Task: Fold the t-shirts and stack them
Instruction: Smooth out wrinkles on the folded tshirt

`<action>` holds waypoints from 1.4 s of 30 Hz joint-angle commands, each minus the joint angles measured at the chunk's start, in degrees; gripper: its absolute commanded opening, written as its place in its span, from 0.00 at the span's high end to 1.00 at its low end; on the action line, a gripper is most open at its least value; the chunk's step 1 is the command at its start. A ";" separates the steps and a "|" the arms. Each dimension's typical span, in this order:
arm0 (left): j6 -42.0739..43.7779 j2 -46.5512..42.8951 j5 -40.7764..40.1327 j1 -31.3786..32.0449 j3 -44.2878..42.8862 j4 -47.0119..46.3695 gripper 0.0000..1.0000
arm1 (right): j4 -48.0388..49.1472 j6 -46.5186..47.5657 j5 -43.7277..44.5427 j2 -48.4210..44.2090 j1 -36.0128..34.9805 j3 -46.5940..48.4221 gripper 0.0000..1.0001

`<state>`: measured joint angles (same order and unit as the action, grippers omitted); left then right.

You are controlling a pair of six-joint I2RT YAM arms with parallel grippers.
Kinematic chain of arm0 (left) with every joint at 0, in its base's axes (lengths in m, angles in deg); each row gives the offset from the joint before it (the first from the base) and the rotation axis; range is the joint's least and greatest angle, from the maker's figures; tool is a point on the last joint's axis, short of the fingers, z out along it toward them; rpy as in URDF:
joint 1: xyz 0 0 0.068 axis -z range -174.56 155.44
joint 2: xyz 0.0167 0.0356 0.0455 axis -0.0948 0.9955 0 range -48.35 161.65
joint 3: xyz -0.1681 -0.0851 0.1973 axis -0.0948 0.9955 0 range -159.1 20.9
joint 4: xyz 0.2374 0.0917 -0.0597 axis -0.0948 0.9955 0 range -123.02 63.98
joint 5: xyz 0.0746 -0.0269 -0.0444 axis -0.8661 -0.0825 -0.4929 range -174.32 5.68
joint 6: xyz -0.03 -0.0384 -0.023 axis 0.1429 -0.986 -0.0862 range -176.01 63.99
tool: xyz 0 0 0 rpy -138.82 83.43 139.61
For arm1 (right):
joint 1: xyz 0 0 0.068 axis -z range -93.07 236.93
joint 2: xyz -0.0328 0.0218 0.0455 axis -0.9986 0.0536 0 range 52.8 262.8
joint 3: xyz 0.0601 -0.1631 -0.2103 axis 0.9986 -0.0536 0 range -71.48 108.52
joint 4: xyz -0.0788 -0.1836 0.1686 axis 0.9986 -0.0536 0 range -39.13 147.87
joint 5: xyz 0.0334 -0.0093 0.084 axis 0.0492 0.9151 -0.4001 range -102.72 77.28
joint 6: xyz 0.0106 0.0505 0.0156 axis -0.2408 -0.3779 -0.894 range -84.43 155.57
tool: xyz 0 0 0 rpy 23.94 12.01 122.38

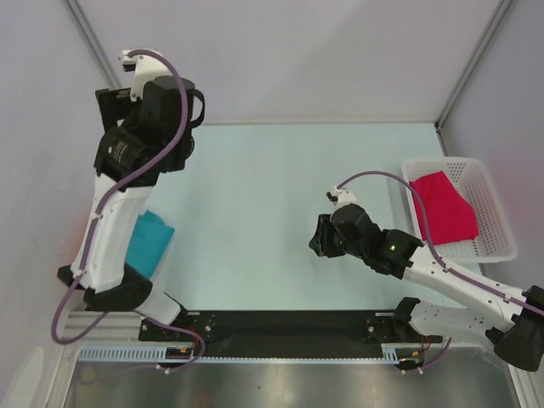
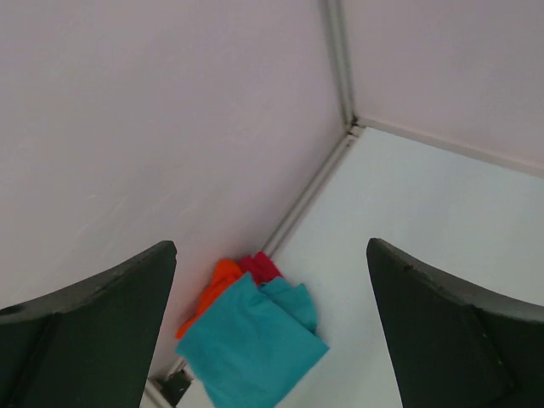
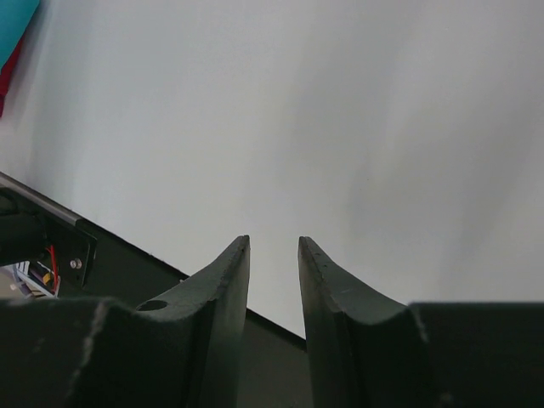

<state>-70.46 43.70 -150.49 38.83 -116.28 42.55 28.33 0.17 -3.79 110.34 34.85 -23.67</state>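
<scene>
Teal folded cloth t-shirt (image 2: 251,348) lay across the pale counter (image 1: 272,212) from the white plastic lattice basket (image 1: 497,212). Its long axis ran parallel to the basket's long side, and an orange shirt (image 2: 217,293) and a dark red shirt (image 2: 259,268) peeked out beneath it. A magenta-pink t-shirt (image 1: 442,208) slanted inside the basket. The left hand (image 2: 272,246) gaped, released. The right hand (image 3: 272,242), nearer the basket, was narrowly parted, grasping nothing.
</scene>
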 commanded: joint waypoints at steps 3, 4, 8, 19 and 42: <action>58.79 -8.63 -23.93 3.88 35.10 -59.05 0.00 | -1.22 -1.34 4.43 0.56 -2.06 4.04 0.65; 65.19 -9.69 -22.78 4.05 38.97 -70.45 0.00 | -1.48 -1.34 4.69 0.38 -2.41 4.30 0.65; 69.73 -9.70 -19.78 6.60 53.04 -74.34 0.00 | -3.24 -1.34 7.76 -1.46 -3.30 5.10 0.65; 71.89 -6.45 -26.27 6.08 58.25 -82.61 0.00 | -2.98 -1.25 8.21 -2.69 -3.30 4.22 0.64; 107.36 -1.70 -29.01 7.56 26.42 -131.73 0.03 | -0.96 -1.25 6.63 0.73 -3.03 4.04 0.64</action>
<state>34.43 41.66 -170.14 44.27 -75.91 -83.23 25.92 -0.90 2.59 110.50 31.92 -21.26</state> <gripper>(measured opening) 0.972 0.359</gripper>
